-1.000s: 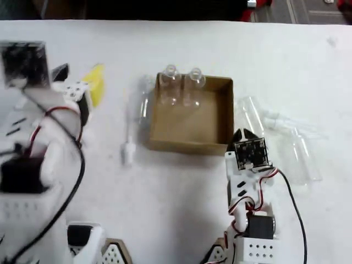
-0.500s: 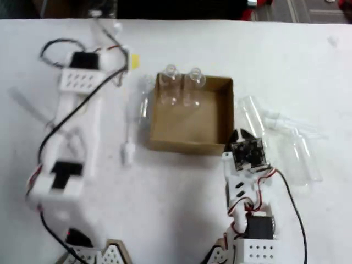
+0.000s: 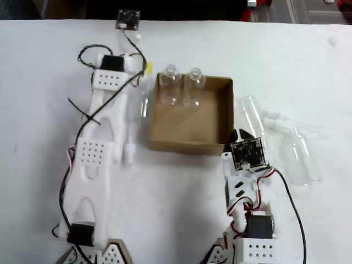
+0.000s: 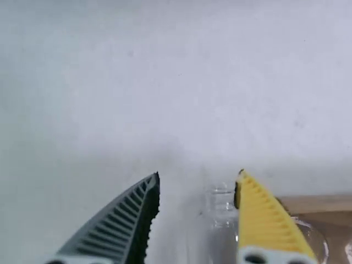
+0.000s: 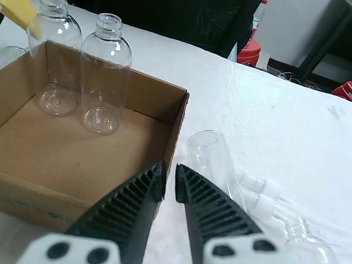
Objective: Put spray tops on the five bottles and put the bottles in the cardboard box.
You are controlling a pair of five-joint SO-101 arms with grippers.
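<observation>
Two uncapped clear bottles (image 3: 170,85) (image 3: 192,85) stand upright at the far wall of the cardboard box (image 3: 220,88). A third bottle (image 3: 144,104) lies just left of the box, with a spray top (image 3: 129,149) near it. My left gripper (image 4: 198,175) is open, its grey and yellow fingers either side of that bottle's neck (image 4: 220,201). My right gripper (image 5: 170,166) is shut on nothing by the box's near right corner (image 5: 179,118). More bottles (image 3: 252,114) (image 3: 301,157) and spray tops (image 3: 273,120) lie right of the box.
The left arm (image 3: 102,126) stretches across the table to the left of the box. Its yellow finger (image 5: 19,12) shows beside the far bottle in the right wrist view. White table (image 3: 176,187) lies open in front of the box.
The left arm has swung from the near left out over the table to the bottle left of the box. The right arm has barely moved.
</observation>
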